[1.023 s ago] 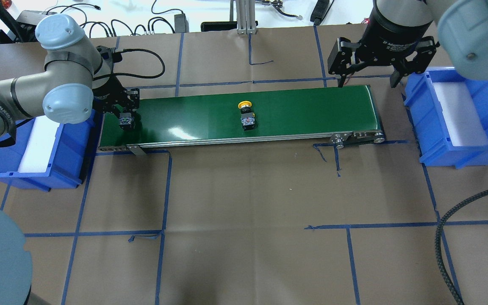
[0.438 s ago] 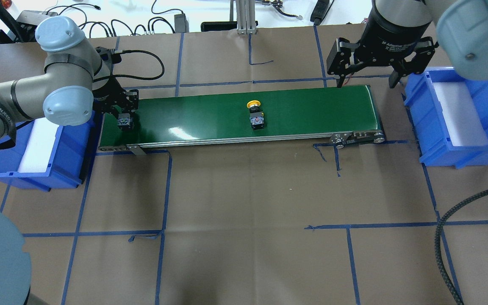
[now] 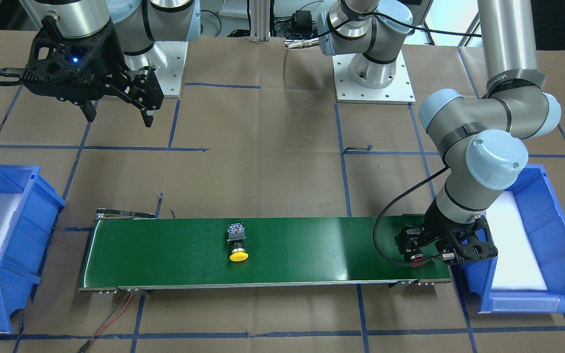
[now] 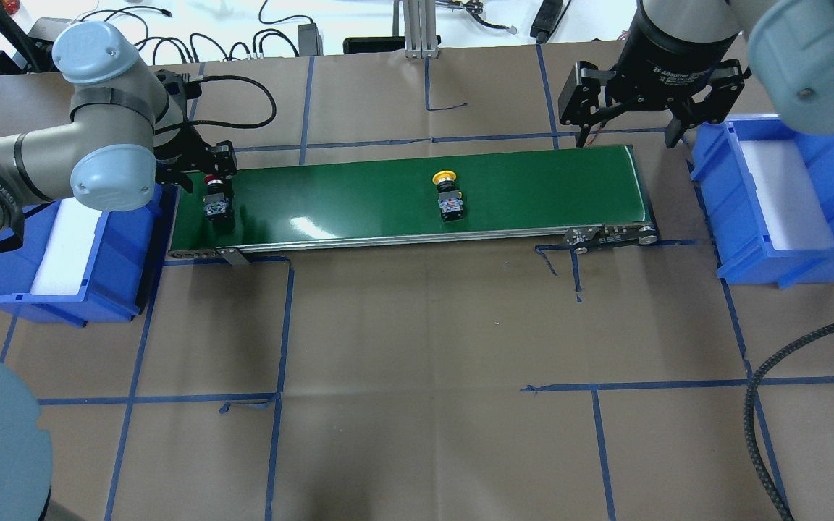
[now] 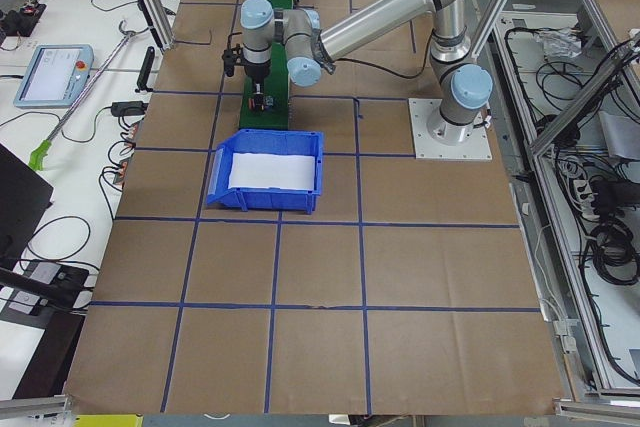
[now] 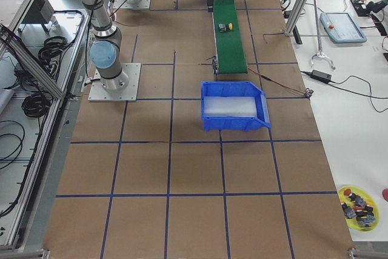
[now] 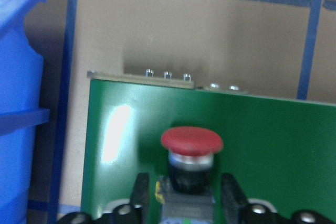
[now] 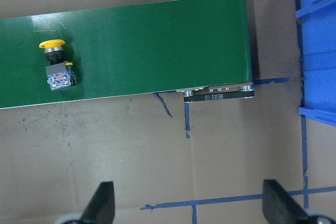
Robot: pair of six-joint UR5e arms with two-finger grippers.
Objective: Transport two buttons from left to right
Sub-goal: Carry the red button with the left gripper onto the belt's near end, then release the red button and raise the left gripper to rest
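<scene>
We looked down on the worktop [image 4: 424, 325] from behind the robot [image 3: 371, 68] and, facing it, steeply from across. Two end cameras stood far back and high, sighting along the green belt [image 4: 359, 192]. Our left wrist view sat close and low over the red button [image 7: 191, 141]; the right wrist view gazed straight down from higher, sharing the yellow button [image 8: 52, 45] with both overheads.

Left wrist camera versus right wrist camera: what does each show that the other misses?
Only the left wrist view: the red mushroom-cap push-button, flanked by the left gripper's fingers. Only the right wrist view: the yellow mushroom-cap push-button lying free, and the right gripper's widely spread fingers. Both: the green conveyor belt and blue-taped brown paper table cover.
</scene>
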